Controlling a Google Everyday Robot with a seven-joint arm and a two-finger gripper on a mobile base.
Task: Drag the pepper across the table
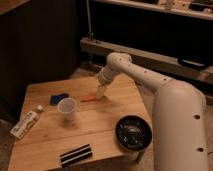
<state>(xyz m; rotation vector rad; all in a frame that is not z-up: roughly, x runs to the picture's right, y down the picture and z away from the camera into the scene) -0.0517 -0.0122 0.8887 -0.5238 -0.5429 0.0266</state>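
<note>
Gripper (101, 92), jaws apart, hangs beside the pepper (89, 99) on the table (45, 145), at its end farthest from the cup (66, 108). The pepper looks light, firm and slippery, and is probably best pinched mid-body.

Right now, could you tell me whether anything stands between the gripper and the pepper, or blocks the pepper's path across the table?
Nothing visible separates them: the gripper sits at one end of the pepper. For a drag away from the arm, the blue cloth and clear cup stand in the way on the table.
</note>
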